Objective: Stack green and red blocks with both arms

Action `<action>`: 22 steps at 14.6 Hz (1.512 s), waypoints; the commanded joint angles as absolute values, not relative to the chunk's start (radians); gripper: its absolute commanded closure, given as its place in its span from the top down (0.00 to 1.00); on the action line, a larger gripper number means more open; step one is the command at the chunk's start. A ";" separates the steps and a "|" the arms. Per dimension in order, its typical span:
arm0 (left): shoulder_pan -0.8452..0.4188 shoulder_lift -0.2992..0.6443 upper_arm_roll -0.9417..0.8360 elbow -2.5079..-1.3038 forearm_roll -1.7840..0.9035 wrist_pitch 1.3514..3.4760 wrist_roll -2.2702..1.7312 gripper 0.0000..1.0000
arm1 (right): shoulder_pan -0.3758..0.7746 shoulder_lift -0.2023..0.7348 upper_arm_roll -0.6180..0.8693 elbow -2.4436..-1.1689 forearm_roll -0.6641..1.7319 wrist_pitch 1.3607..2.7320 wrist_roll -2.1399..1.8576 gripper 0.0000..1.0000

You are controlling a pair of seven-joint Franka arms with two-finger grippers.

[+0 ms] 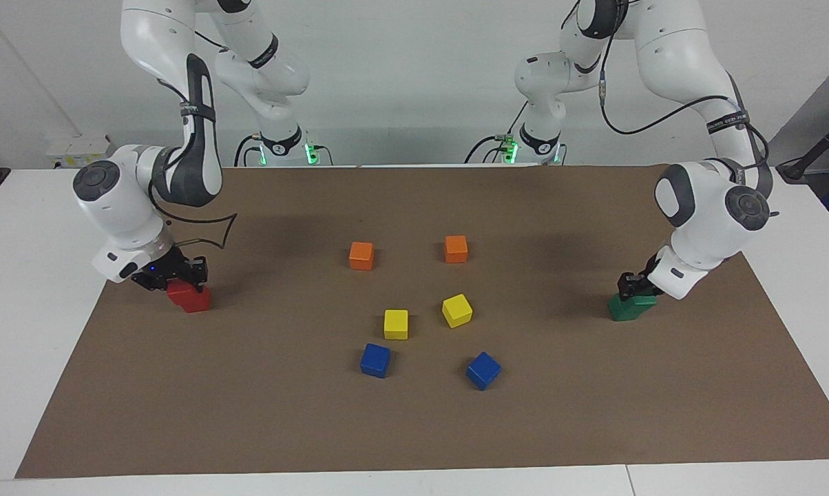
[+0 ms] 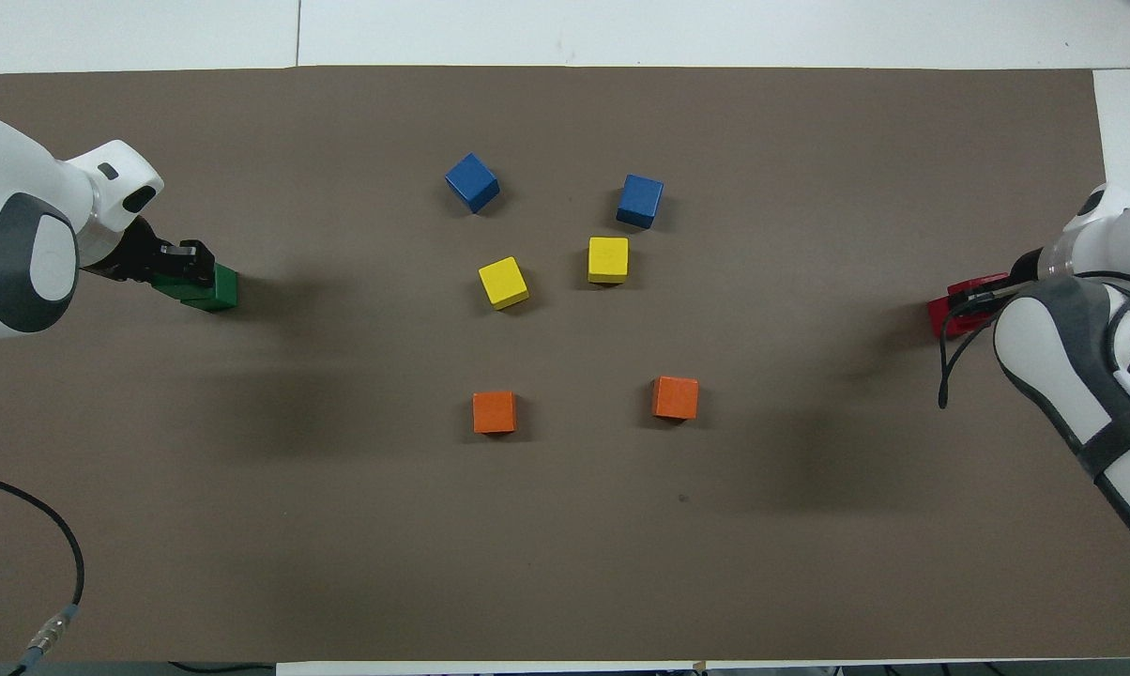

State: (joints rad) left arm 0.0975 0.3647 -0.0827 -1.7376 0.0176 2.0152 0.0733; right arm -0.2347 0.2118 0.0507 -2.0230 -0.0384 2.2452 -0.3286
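Both stacks appear nearly built: the right gripper [image 1: 180,279] is down on the red blocks [image 1: 191,297] at the right arm's end of the brown mat [image 1: 414,427], and the left gripper [image 1: 636,286] on the green blocks [image 1: 629,308] at the left arm's end, each upper block seemingly seated askew on its partner. Whether either gripper grips or has let go cannot be told; release and withdrawal seemingly remain. Cubes have no long axis; each pile stands roughly upright, upper block twisted.

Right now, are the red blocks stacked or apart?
Stacked: one red block sits on the other red block, offset, with the right claw down on the upper one. Its grip: cannot tell.
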 commanded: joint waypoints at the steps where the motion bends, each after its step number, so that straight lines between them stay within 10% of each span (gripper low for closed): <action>1: 0.098 0.324 -0.080 -1.805 0.003 2.051 0.094 0.89 | -0.238 0.204 0.058 -2.040 -0.048 2.276 -0.351 0.00; 2: 0.098 0.322 -0.080 -1.809 0.003 2.051 0.092 1.00 | -0.239 0.206 0.058 -2.043 -0.048 2.276 -0.351 0.00; 22: 0.098 0.032 -0.080 -1.738 0.005 1.714 0.090 1.00 | -0.262 0.199 0.060 -2.071 -0.046 2.252 -0.357 0.00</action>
